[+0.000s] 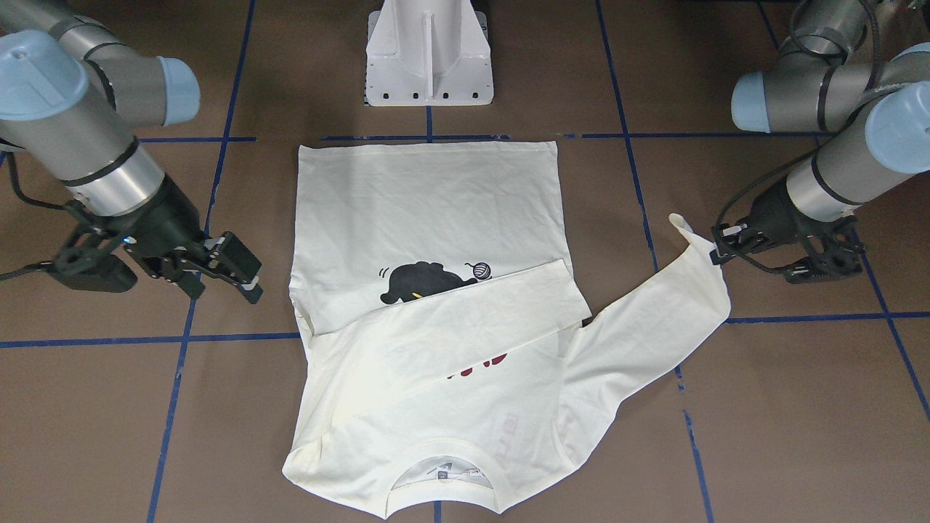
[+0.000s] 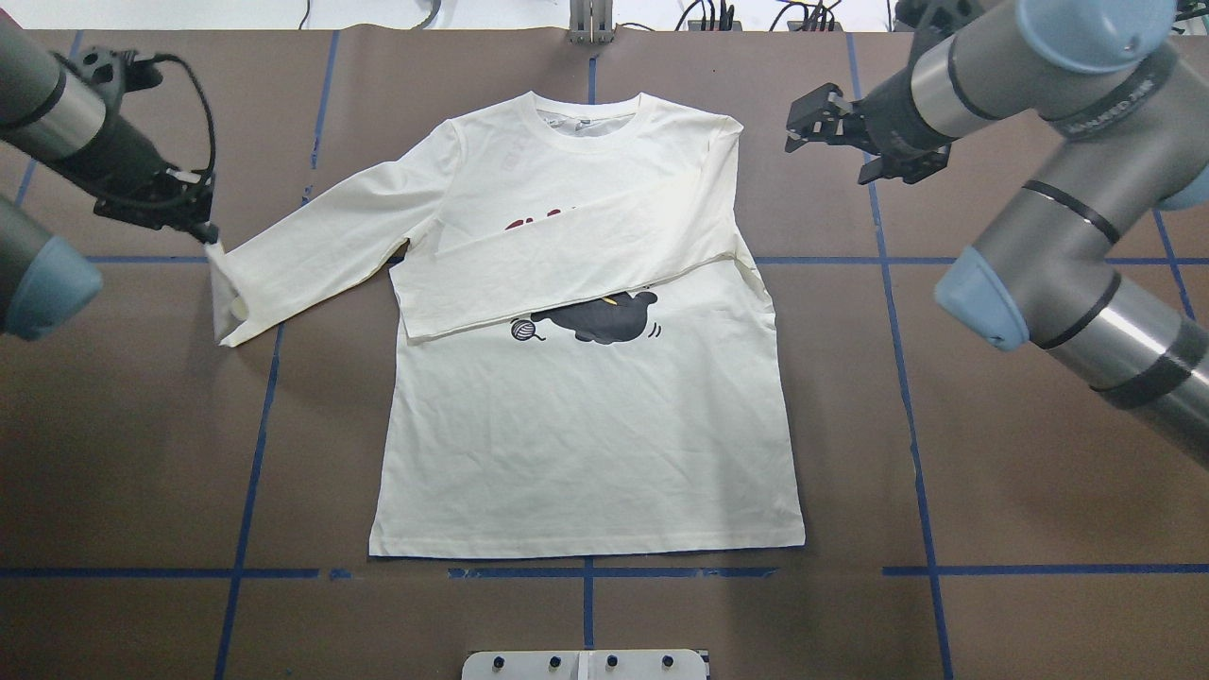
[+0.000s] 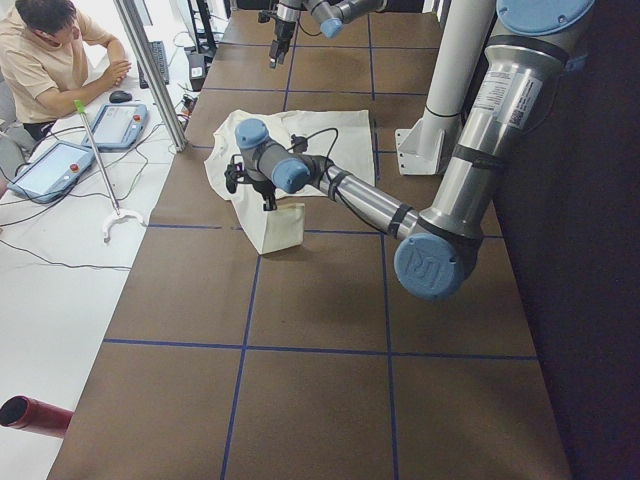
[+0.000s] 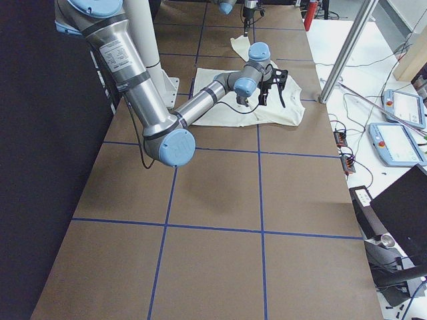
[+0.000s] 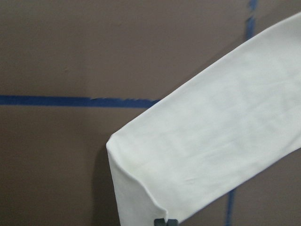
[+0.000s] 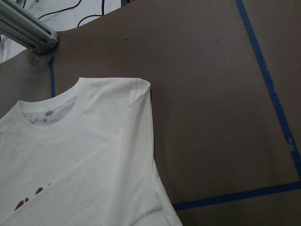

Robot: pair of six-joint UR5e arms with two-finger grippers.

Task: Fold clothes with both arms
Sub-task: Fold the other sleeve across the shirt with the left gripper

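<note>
You are looking at a cream-white long-sleeved T-shirt (image 2: pixel 586 425) lying flat and face up in the middle of a brown surface (image 2: pixel 992 472) marked with blue tape lines (image 2: pixel 907 378). Its collar (image 2: pixel 586 113) points away from the robot and its hem lies nearest the white pedestal base (image 1: pixel 429 54).

The sleeve on the robot's right side (image 2: pixel 567 274) is folded across the chest. It covers most of the dark red lettering (image 2: pixel 529 224) and the top of the black cat print (image 2: pixel 600 319). The small yarn ball (image 2: pixel 522 329) shows just below its edge.

The other sleeve (image 2: pixel 321 250) stretches out towards the robot's left. The left gripper (image 2: pixel 206 229) has its jaws pinched together on a corner of that sleeve's cuff (image 2: pixel 227 293), and the cuff end is raised off the surface while the rest of the sleeve lies flat.

The right gripper (image 2: pixel 795 125) hovers just beside the shirt's shoulder on the robot's right. It is not touching the cloth, and its jaws are wide apart and hold nothing.
</note>
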